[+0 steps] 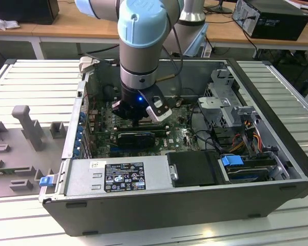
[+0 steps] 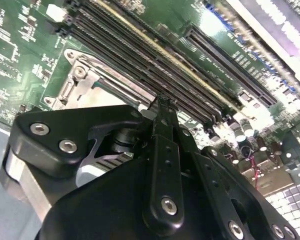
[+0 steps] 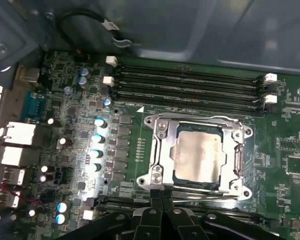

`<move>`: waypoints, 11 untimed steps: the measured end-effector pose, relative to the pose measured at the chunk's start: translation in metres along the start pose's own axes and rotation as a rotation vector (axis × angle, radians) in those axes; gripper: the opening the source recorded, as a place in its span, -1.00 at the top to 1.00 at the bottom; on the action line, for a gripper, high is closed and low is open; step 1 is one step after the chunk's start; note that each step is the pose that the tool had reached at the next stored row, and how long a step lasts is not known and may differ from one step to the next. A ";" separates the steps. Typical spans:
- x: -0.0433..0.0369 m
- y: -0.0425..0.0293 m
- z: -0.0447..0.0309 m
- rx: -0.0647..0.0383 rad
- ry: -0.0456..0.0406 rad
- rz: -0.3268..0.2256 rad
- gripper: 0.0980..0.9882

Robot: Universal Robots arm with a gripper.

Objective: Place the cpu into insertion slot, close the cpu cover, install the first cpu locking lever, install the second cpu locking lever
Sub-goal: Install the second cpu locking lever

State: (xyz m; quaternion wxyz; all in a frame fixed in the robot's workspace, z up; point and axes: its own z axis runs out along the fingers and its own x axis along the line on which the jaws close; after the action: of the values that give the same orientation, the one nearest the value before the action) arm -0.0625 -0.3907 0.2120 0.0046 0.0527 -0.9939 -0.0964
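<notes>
In the first wrist view the cpu (image 3: 199,152), a pale beige-silver square, lies in the insertion slot (image 3: 205,186) on the green motherboard. The silver cpu cover (image 3: 162,150) lies flat around it, and the chip shows through its window. My gripper (image 3: 160,192) is shut, its two black fingers pressed together with their tips at the edge of the socket frame. Nothing shows between them. In the second wrist view the gripper (image 2: 162,107) ends just beside a corner of the cpu cover (image 2: 82,80). In the exterior view the gripper (image 1: 137,120) is low inside the open computer case.
Long black memory slots (image 3: 190,85) run along the far side of the socket. Capacitors (image 3: 97,137) and rear ports (image 3: 17,142) stand to one side. In the exterior view a black finned block (image 1: 136,138), power supply (image 1: 118,177) and drive cage (image 1: 231,110) crowd the case. Grey fixtures (image 1: 28,128) stand outside.
</notes>
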 end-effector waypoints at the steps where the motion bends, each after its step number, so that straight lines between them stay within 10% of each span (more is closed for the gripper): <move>1: 0.0021 -0.0022 -0.0003 -0.012 -0.0013 0.000 0.98; 5: 0.0087 -0.0087 0.0001 -0.053 -0.0056 -0.001 0.98; 11: 0.0127 -0.0125 0.0061 -0.088 -0.0093 -0.001 0.98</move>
State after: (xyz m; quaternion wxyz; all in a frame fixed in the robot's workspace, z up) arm -0.0739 -0.4031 0.2035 0.0023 0.0527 -0.9887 -0.1403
